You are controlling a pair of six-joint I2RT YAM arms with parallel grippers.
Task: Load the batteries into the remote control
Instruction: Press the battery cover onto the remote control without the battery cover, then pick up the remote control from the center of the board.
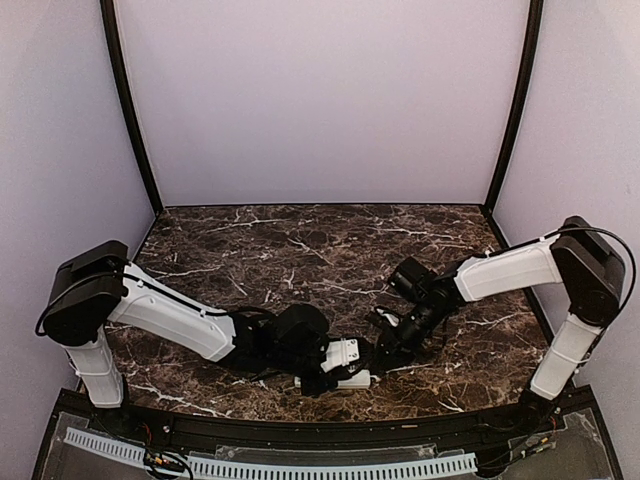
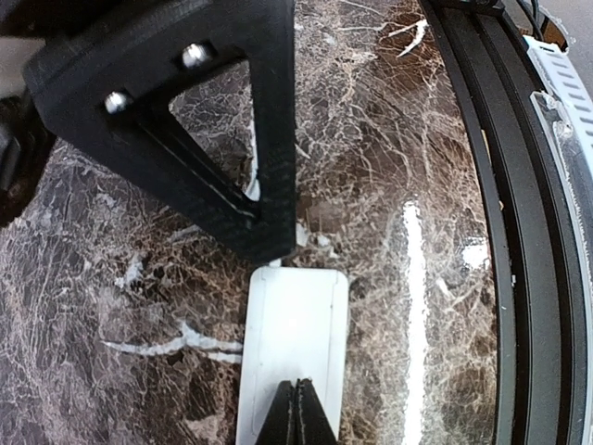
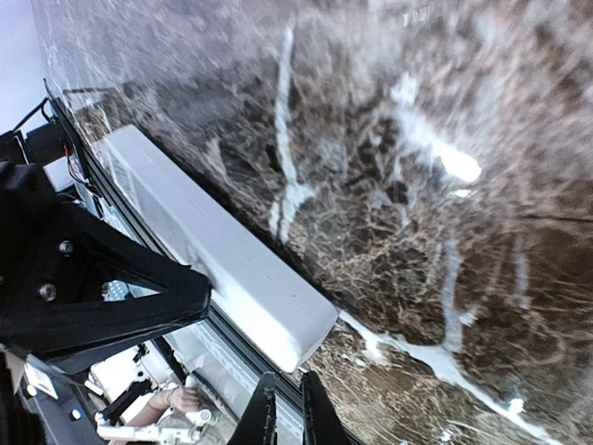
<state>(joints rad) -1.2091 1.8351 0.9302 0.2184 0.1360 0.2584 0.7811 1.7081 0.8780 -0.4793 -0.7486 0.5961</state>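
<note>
The white remote control (image 1: 338, 381) lies flat near the table's front edge, smooth back face up (image 2: 295, 334); it shows as a long white bar in the right wrist view (image 3: 208, 246). My left gripper (image 1: 318, 376) is shut, its fingertips (image 2: 297, 415) together right over the near part of the remote's back. My right gripper (image 1: 376, 356) is at the remote's other end; one black finger (image 2: 264, 199) meets that end. Its own tips (image 3: 287, 419) stand almost together with nothing between them. No batteries are in view.
The black raised rail (image 2: 519, 278) of the table's front edge runs close beside the remote. The brown marble table (image 1: 320, 250) stretches back to plain walls.
</note>
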